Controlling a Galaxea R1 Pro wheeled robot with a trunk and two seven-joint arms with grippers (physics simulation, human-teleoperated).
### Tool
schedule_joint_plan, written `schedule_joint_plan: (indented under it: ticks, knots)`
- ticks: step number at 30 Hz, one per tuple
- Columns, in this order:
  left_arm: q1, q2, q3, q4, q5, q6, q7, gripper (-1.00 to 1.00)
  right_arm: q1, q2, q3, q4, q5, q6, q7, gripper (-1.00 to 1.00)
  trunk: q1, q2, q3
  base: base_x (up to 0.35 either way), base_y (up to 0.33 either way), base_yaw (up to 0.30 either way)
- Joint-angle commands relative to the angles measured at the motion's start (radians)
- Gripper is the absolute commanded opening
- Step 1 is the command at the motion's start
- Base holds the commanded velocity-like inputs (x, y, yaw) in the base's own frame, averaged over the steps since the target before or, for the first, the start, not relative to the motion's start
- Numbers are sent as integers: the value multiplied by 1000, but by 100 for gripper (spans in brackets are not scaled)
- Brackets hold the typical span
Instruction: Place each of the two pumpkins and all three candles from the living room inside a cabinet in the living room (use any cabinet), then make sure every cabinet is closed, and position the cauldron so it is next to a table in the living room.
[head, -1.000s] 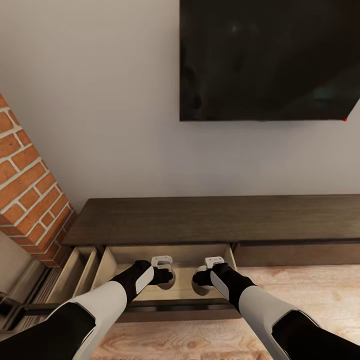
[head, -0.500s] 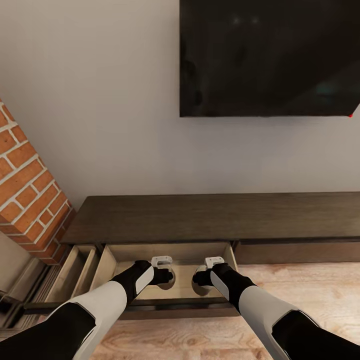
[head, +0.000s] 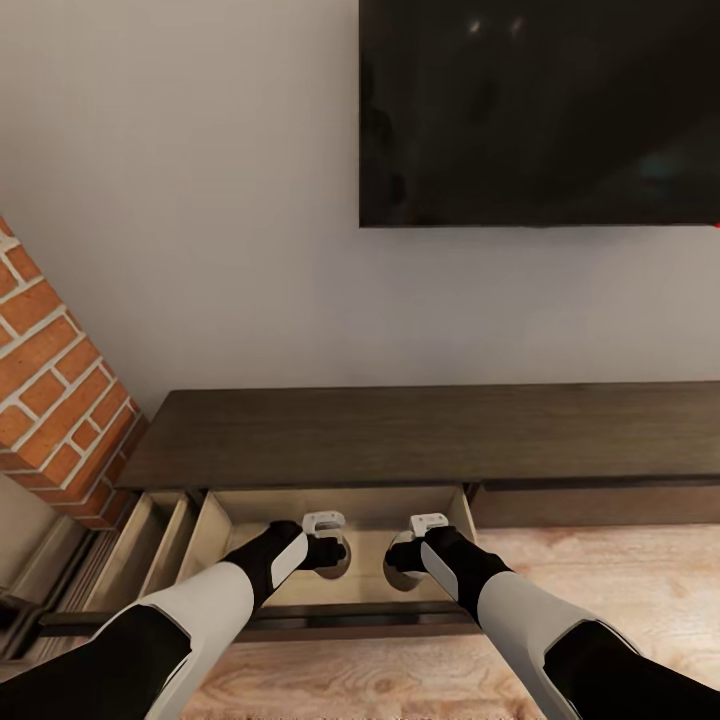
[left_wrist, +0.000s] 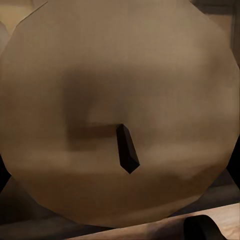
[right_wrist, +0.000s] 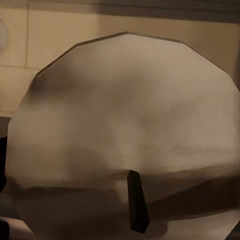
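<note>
Two cream candles hang over the open drawer (head: 250, 515) of the long dark-brown cabinet (head: 420, 435). My left gripper (head: 325, 548) is shut on the left candle (head: 337, 566), and my right gripper (head: 408, 550) is shut on the right candle (head: 395, 572). Up close in the left wrist view, its candle (left_wrist: 120, 75) shows a flat top and a dark wick (left_wrist: 127, 155). The right wrist view shows the other candle (right_wrist: 125, 125) and its wick (right_wrist: 137, 207) over the beige drawer floor. The pumpkins, cauldron and table are out of view.
A second drawer (head: 150, 535) stands open to the left, beside a brick column (head: 50, 400). A black TV (head: 540, 110) hangs on the wall above the unit. Wooden floor (head: 620, 590) runs in front, right of the open drawer.
The whole head picture has shifted slightly, so the camera moved. Both arms hold the same pose with their candles over the drawer.
</note>
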Motion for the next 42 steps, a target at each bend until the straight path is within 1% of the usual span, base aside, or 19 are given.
schedule_joint_plan:
  ticks: [1, 7, 10, 14, 17, 19, 23, 26, 35, 42]
  knots:
    - [0, 0, -4, -2, 9, 4, 6, -100, 0, 0, 8, -2, -11, 4, -7, -100, 0, 0, -2, 0, 0, 0]
    - [0, 0, -4, -2, 9, 4, 6, -100, 0, 0, 8, -2, -11, 4, -7, -100, 0, 0, -12, 10, 0, 0]
    - [-1, 0, -4, -2, 9, 4, 6, -100, 0, 0, 8, -2, -12, 2, -7, -100, 0, 0, -16, 173, 0, 0]
    - [0, 0, -4, -2, 9, 4, 6, -100, 0, 0, 8, -2, -11, -36, -5, -100, 0, 0, -17, 167, -18, 0]
    - [0, 0, -4, -2, 9, 4, 6, -100, 0, 1, 8, 5, -11, -57, -1, -100, 0, 0, -17, 41, -5, 0]
    - [0, 0, -4, -2, 9, 4, 6, -100, 0, 2, 9, 16, -11, -90, 1, -100, 0, 0, -17, 11, -1, 0]
    - [0, 0, -4, -2, 9, 5, 6, -100, 1, 4, 9, 32, -10, -123, 3, -100, 0, 0, -17, 2, 0, 0]
    - [-1, 0, -4, -2, 9, 5, 6, -100, 1, 13, 9, 41, -10, -128, 5, -100, 0, 0, -17, 0, 0, 0]
    - [-1, 0, -4, -2, 8, 5, 6, -100, 1, 18, 9, 43, -9, -129, 5, -100, 0, 0, -17, 0, 0, 0]
    - [0, 0, -4, -2, 8, 6, 6, -100, 1, 18, 9, 43, -9, -129, 5, -100, 27, -49, -39, 0, 0, 0]
